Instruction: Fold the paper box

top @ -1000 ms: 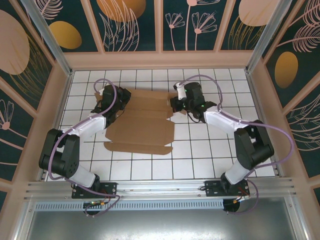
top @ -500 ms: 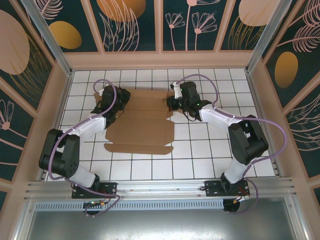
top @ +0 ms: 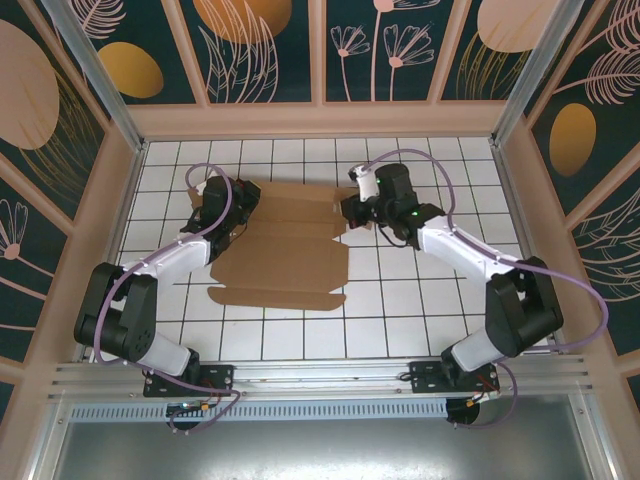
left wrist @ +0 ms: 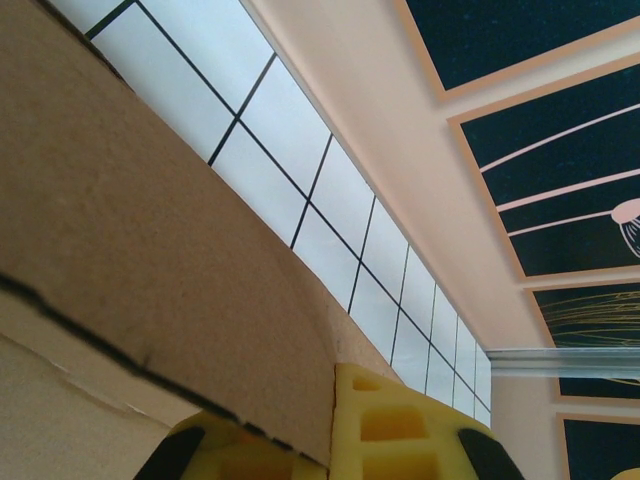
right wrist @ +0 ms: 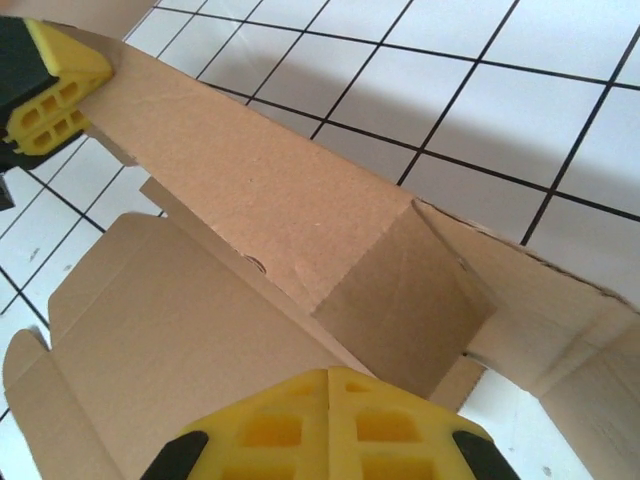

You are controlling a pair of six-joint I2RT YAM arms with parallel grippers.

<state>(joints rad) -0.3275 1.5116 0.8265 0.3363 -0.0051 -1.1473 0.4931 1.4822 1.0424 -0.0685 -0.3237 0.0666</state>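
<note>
Right fingers [right wrist: 400, 400] stay shut on nothing, shifted rightward.

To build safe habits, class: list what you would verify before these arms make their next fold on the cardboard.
1. The left tool shut on the paper box: ok.
2. The right tool shut: ok.
3. The right tool actually gripping cardboard: no.
4. The long flap raised off the table: ok.
5. The near panel lying flat: ok.
</note>
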